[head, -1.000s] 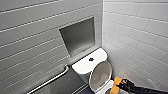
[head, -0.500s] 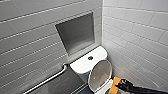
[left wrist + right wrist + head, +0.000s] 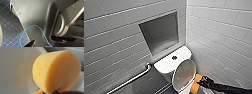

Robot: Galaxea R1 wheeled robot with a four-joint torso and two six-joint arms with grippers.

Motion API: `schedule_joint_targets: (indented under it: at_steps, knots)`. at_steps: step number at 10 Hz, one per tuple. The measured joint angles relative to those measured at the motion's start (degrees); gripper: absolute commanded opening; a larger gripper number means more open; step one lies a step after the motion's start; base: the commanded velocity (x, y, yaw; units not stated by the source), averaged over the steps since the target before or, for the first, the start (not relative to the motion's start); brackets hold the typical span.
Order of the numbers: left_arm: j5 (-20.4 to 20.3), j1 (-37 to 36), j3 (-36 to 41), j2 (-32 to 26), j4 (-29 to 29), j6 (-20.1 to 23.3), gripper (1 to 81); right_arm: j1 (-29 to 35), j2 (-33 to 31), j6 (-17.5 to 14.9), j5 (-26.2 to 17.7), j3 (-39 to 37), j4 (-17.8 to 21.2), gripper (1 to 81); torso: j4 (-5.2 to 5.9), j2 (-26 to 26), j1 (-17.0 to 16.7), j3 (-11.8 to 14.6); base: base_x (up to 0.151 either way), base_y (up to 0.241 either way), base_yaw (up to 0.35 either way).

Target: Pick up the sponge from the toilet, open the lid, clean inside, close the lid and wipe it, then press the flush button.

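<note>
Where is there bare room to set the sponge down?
Bare: the cistern top on both sides of the flush button, and the wall niche above it. Crowded: the gap between the lid and the right-hand wall, where the right gripper holds the sponge.

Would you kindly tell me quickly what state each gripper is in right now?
Left gripper: cannot be told.
Right gripper: jaws closed on the sponge.

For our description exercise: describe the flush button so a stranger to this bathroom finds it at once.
Find the white toilet below the grey wall recess. On its flat cistern top sits the flush button, the one small dark round spot on white ceramic.
</note>
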Motion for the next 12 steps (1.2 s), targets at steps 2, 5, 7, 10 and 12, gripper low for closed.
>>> schedule_joint_targets:
  at_steps: [2,5,7,10,12]
  knots:
    - [0.00,0.00,0.00,0.01,0.00,0.00,81.1,-0.94,0.63,0.01,0.00,-1.76,0.00,1.0,0.00,-0.02,0.00,-0.02,0.000,0.000,0.000]
    - [0.15,0.46,0.00,0.04,0.00,0.00,81.1,-0.79,0.63,0.01,0.00,-1.77,0.00,1.0,0.00,-3.35,2.07,-0.02,0.000,0.000,0.000]
    - [0.06,0.44,0.00,0.04,0.00,0.00,81.1,-0.82,0.63,0.01,0.00,-1.77,0.00,1.0,0.00,-6.89,4.26,-0.02,0.000,0.000,0.000]
    - [0.15,0.60,0.00,-0.10,0.00,0.00,81.1,-0.77,0.63,0.01,0.09,-1.77,0.02,1.0,0.00,-7.67,4.81,-0.37,0.000,0.000,0.000]
    - [0.17,0.63,0.00,-0.11,0.00,-0.01,81.1,-0.93,0.63,0.01,0.06,-1.77,0.02,1.0,0.00,-7.67,4.81,-2.10,0.000,0.000,0.000]
